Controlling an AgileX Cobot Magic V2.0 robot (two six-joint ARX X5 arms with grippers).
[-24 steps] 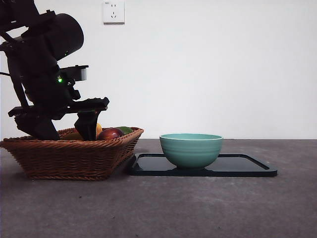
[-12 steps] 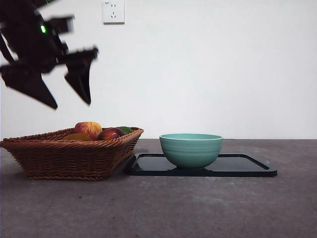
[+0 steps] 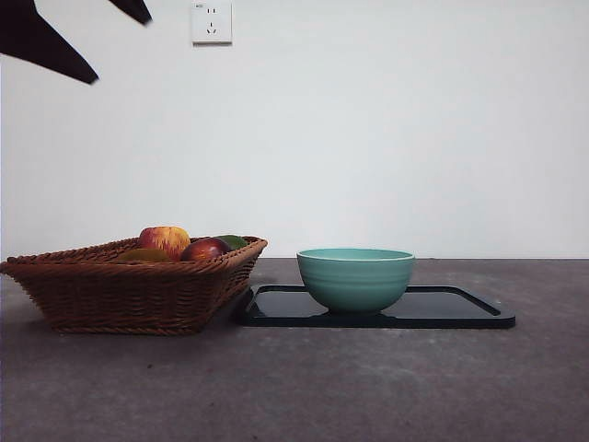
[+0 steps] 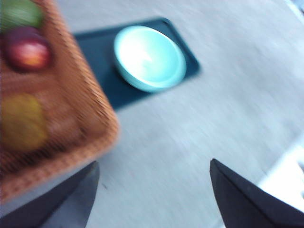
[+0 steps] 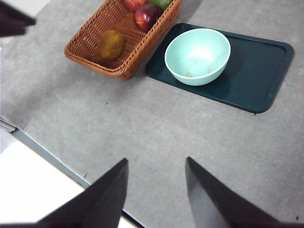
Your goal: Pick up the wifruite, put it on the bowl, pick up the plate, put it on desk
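The brown kiwifruit lies in the wicker basket, blurred in the left wrist view. The mint-green bowl stands empty on the flat black tray-like plate, also seen from the right wrist. My left gripper is open and empty, high above the basket; only its black tips show at the front view's top left. My right gripper hangs open and empty over the desk, well away from the fruit.
The basket also holds a red-yellow apple, a dark red fruit and a green one. It sits just left of the tray. A wall socket is behind. The desk edge runs near the right gripper.
The left arm has risen out of the basket to the top left corner with nothing in its jaws. The fruit stays in the basket.
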